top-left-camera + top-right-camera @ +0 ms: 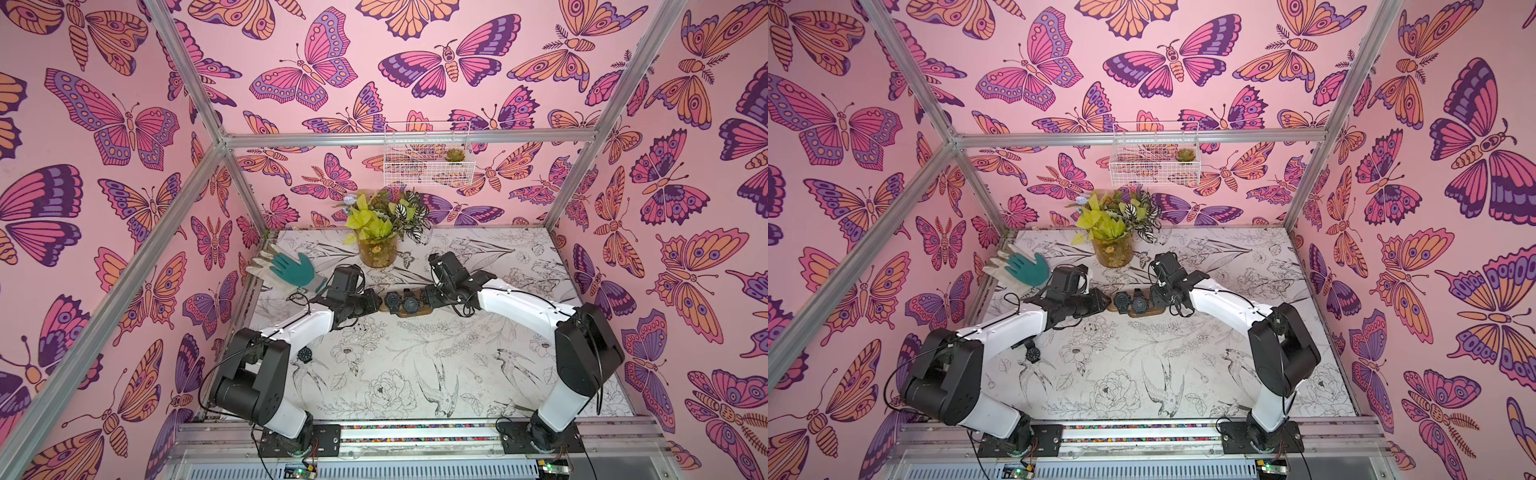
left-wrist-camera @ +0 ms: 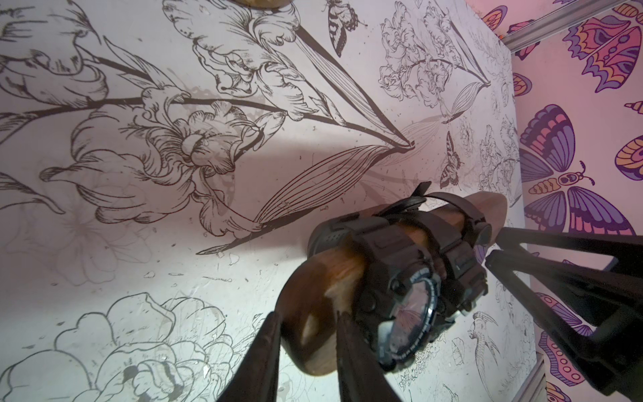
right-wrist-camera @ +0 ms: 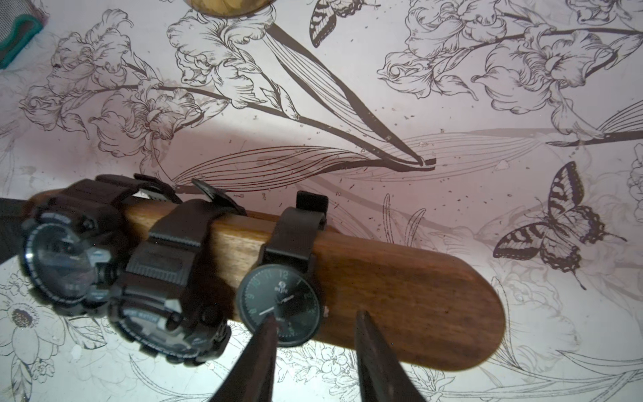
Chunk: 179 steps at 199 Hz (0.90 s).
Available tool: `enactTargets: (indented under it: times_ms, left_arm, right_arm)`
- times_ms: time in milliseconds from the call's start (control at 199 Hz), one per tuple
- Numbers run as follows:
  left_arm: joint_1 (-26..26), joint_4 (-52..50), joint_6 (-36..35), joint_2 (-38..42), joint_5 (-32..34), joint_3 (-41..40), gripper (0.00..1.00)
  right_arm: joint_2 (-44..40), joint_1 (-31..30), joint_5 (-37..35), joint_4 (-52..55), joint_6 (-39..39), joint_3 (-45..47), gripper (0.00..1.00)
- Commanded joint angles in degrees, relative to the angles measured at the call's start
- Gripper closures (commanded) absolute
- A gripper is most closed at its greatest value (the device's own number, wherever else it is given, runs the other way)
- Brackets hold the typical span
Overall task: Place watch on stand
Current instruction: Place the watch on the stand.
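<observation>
Already three watches [image 3: 167,278] ringed the stand [image 3: 400,296]; my left gripper [image 2: 308,315] hung open at its end, my right gripper [image 3: 316,315] gaped; a fourth watch [image 1: 304,355] lay loose near-left.

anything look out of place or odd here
One watch lies loose on the table beside the left arm, apart from the stand, whose bar already carries three other watches. The glove sprawls at the table's far left edge. Nothing looks spilled or broken.
</observation>
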<state>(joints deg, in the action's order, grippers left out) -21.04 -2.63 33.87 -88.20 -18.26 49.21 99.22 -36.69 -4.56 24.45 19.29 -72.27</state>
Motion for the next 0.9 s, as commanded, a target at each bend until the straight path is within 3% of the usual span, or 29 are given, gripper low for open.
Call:
enactTargets:
  times_ms: [0, 196, 622, 743, 894]
  left_arm:
    - [-0.4, -0.6, -0.7, 1.1, -0.9, 1.1, 0.69]
    - [-0.4, -0.8, -0.7, 0.8, -1.0, 1.5, 0.69]
    - [-0.4, -1.1, -0.7, 0.5, -1.5, 2.0, 0.69]
    - [-0.4, -2.3, -0.8, 1.2, -0.8, 2.3, 0.67]
    - [-0.3, -10.1, 0.2, 5.0, 4.9, 3.4, 0.52]
  right_arm:
    - [0.9, 0.1, 1.4, -0.1, 0.5, -0.5, 0.56]
    - [1.9, 2.2, 8.5, -2.1, 0.7, -0.2, 0.56]
    - [2.7, 2.2, 12.9, -3.0, 0.8, -0.8, 0.62]
    - [1.1, 2.3, 8.6, -1.6, 1.2, -0.4, 0.57]
    - [-5.0, 2.5, 0.6, 0.4, 1.6, 2.0, 0.47]
